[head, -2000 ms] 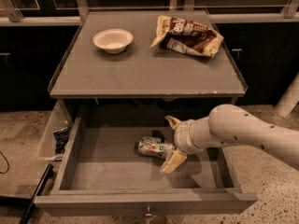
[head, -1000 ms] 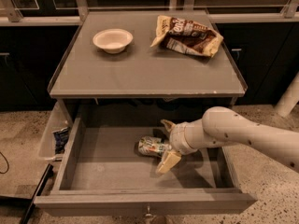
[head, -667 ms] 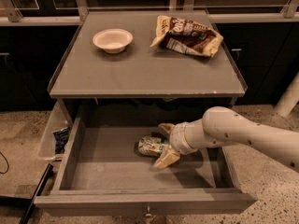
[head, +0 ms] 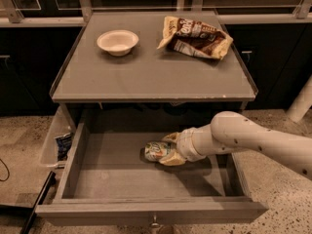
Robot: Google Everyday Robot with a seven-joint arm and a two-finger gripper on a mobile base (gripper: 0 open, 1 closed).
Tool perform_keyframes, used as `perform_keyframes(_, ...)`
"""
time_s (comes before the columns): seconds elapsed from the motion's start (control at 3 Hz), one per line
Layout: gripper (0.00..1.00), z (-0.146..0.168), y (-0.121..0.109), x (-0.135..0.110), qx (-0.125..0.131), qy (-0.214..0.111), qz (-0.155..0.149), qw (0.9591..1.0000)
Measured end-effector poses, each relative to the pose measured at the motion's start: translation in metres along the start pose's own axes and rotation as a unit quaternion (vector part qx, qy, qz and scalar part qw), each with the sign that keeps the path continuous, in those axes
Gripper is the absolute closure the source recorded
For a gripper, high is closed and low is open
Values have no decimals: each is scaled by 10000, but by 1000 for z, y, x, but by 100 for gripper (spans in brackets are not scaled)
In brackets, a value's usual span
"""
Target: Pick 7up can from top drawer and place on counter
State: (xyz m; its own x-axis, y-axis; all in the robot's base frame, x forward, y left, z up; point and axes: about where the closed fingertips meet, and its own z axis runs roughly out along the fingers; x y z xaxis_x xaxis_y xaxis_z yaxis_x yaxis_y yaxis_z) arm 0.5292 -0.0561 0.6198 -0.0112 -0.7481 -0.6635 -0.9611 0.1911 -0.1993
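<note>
The 7up can (head: 155,151) lies on its side on the floor of the open top drawer (head: 122,174), near the middle. My gripper (head: 170,150) reaches in from the right on a white arm, and its cream fingers (head: 171,160) sit on either side of the can's right end, still closing on it. The can's right part is hidden by the fingers. The grey counter (head: 146,72) spans the top of the cabinet above the drawer.
A cream bowl (head: 117,41) stands on the counter at the back left. A brown-and-cream snack bag (head: 196,36) lies at the back right. A clear side bin (head: 57,143) with a dark packet hangs left of the drawer. Speckled floor surrounds the cabinet.
My gripper has moved left along the drawer floor onto the can, and its fingers have drawn in from a wide spread and are still closing around the can's right end.
</note>
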Motion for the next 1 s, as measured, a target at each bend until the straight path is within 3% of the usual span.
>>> perform_keyframes(0.33, 88, 0, 0, 0, 0, 0, 0, 10000)
perform_keyframes(0.67, 100, 0, 0, 0, -1, 0, 0, 10000)
perform_keyframes(1.0, 100, -2, 4, -5, -54, 52, -61, 10000)
